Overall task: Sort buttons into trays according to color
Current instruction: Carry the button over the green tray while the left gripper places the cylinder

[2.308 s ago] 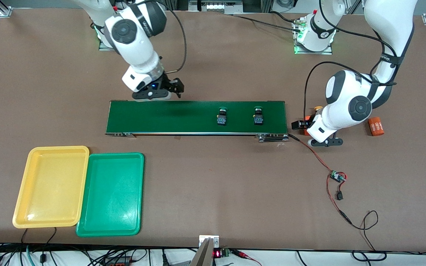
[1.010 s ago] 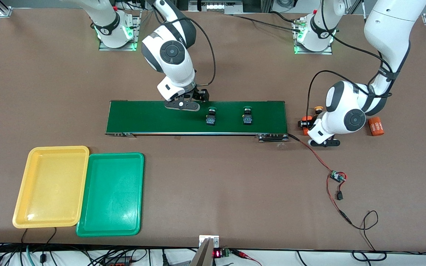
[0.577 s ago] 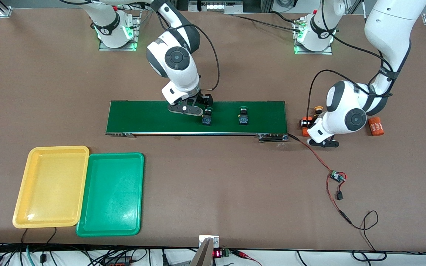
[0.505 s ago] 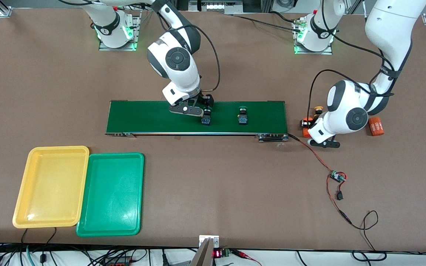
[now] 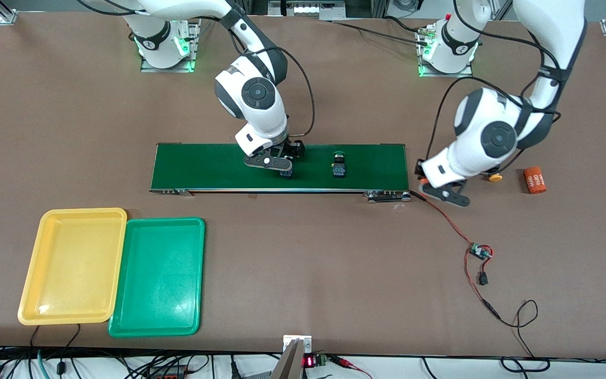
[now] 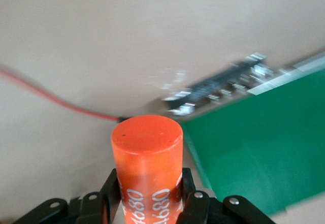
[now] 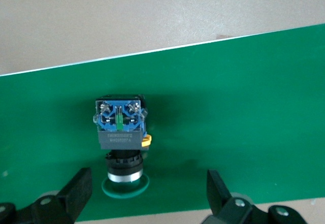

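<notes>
So the right gripper (image 7: 144,193) is hanging right over the conveyor belt (image 5: 203,168), fingers wide apart, with a green button (image 7: 122,132) sitting between them but not touching either one. That button lies on its side on the belt, cap end toward the gripper's palm and terminal block pointing away, so its long axis runs roughly along the gap between the fingers and a straight drop then squeeze should catch the body. Looks like the grab is about to happen, just my read. A second green button (image 5: 339,164) sits on the belt too, toward the left arm's end, well apart, so it's not in the way. The green tray (image 5: 158,277) and yellow tray (image 5: 73,266) sit side by side, nearer the front camera than the belt, toward the right arm's end, both with nothing in them. Meanwhile the left gripper (image 5: 429,185), at the belt's end, is clamped on an orange cylinder (image 6: 147,158), not a button. Another orange cylinder (image 5: 535,180) and a yellow cap (image 5: 494,177) lie nearby.
</notes>
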